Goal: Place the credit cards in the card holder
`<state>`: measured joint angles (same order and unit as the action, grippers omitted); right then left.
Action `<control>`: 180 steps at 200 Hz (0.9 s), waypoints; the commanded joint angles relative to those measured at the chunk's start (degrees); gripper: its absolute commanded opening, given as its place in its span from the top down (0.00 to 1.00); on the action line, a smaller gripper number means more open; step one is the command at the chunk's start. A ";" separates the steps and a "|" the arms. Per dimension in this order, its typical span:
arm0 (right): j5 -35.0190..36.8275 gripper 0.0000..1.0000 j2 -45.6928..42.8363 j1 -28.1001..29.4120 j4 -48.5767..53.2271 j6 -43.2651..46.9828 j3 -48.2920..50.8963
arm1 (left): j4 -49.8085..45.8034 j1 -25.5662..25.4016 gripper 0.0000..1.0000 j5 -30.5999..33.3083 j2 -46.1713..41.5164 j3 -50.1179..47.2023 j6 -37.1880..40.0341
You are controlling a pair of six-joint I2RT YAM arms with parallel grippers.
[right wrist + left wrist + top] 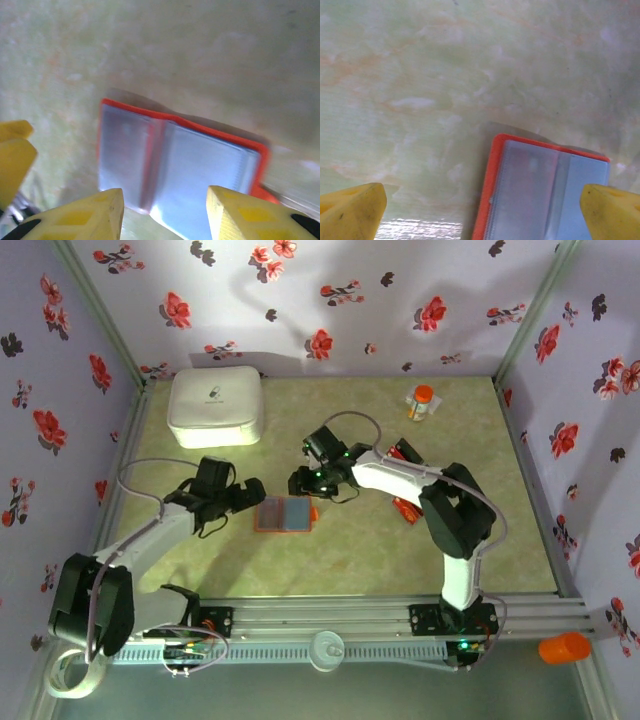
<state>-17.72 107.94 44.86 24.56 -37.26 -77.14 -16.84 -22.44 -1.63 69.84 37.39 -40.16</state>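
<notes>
Orange card holder [285,513] lies open — lengthwise left-right.

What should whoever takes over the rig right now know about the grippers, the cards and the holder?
Left gripper: wide open, empty, at the card holder's left edge.
Right gripper: jaws partly apart, nothing seen between them, above the holder.
Card holder: lying open and flat, no card seen in its pockets.
Credit cards: red ones on the table, right of the holder.
Done: holder lies open. Left: pick up and insert the cards.
</notes>
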 commanded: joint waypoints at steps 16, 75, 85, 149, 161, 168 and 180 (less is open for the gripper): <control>9.29 0.52 -1.71 -0.08 9.77 7.22 2.49 | 1.86 -1.97 0.00 -0.40 2.20 2.13 -0.86; 6.58 0.55 1.98 0.57 7.38 6.55 2.69 | 2.46 -4.52 0.00 0.46 4.99 3.59 -1.40; 6.40 0.56 2.37 0.56 6.94 6.36 2.88 | 2.46 -4.95 0.00 0.56 5.47 3.80 -1.36; 5.45 0.90 2.70 -0.29 5.35 5.91 3.93 | 3.00 -6.42 0.00 0.99 6.82 4.15 -1.84; 5.66 0.96 1.92 -0.78 5.09 5.95 4.85 | 3.02 -6.59 0.00 1.12 6.94 4.19 -1.91; 5.80 0.98 1.37 -1.21 4.96 6.03 5.53 | 2.96 -6.72 0.00 1.12 7.04 4.24 -1.93; 5.98 1.00 0.31 -2.01 4.88 6.27 6.83 | 3.03 -6.82 0.00 1.22 7.10 4.21 -1.86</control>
<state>-12.21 110.26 44.29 29.41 -31.46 -72.88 -14.50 -28.71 -1.56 76.34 40.05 -41.25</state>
